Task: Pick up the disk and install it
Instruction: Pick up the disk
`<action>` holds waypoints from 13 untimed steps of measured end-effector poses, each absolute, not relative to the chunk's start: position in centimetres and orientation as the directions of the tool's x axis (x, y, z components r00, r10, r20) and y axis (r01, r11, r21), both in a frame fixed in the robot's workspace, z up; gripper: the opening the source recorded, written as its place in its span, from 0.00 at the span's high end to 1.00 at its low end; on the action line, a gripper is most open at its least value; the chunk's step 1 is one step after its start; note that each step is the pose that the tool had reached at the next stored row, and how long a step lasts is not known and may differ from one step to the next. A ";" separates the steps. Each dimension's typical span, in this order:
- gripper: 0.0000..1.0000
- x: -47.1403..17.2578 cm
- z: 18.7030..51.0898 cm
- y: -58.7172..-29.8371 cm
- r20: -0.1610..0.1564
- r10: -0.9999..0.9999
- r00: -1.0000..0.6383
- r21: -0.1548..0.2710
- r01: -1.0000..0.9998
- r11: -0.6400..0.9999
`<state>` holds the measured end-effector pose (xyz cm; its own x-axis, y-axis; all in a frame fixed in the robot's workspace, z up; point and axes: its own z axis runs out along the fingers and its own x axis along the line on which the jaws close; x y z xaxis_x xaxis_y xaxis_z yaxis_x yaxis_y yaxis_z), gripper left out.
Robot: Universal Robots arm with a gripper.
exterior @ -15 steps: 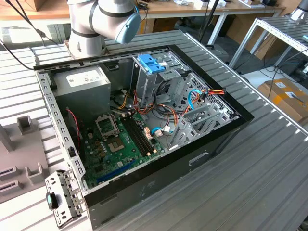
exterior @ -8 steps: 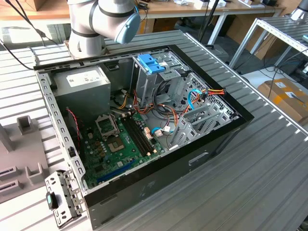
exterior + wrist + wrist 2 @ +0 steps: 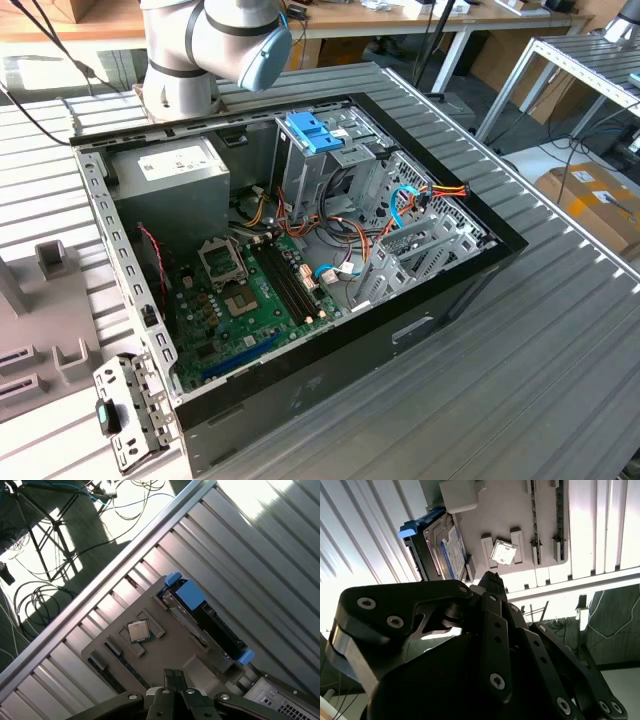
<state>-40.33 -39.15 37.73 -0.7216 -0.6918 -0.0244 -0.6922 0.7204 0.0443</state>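
On edge in a slot of a light-grey holder plate [image 3: 172, 652] stands the disk [image 3: 206, 616], seen in both wrist views. It is a flat silver-grey drive with a white label and blue plastic rails, whose blue ends poke out past the slot. It sits upright along one edge of the plate, with nothing touching it but the holder. Near it on the same plate, between two small raised brackets, lies a small silver processor chip [image 3: 139, 630], apart from the disk. The plate lies flat on the ribbed metal bench [image 3: 260, 545], close to the bench's edge rail, beyond which black cables [image 3: 30, 595] trail on the floor.

The pincer [image 3: 174, 674] points toward the plate and is well apart from the disk. In both wrist views its tips line up with the plate's bare part, not with the slot. Its two black fingertips are pressed together, clenched on nothing.

In the exterior view, the arm's base [image 3: 190, 50] rises behind an open computer case [image 3: 330, 390] that lies on its side on the bench. Inside the case are a green mainboard [image 3: 240, 300] and a grey power-supply box [image 3: 170, 185] in the corner nearest the arm's base. A metal drive cage [image 3: 350, 170] there carries a light-blue tray [image 3: 312, 130] on top. Coloured wires [image 3: 445, 189] run out from the cage.
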 end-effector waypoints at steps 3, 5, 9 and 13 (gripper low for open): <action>0.89 -40.3 37.7 -39.1 -0.024 -0.702 -0.711 0.044 -0.703 0.710; 0.89 -40.3 37.7 -39.1 -0.024 -0.710 -0.704 0.044 -0.710 0.703; 0.89 -40.3 37.7 -39.1 -0.024 -0.720 -0.694 0.044 -0.720 0.693; 0.89 -40.3 37.7 -39.1 -0.024 -0.734 -0.679 0.044 -0.734 0.677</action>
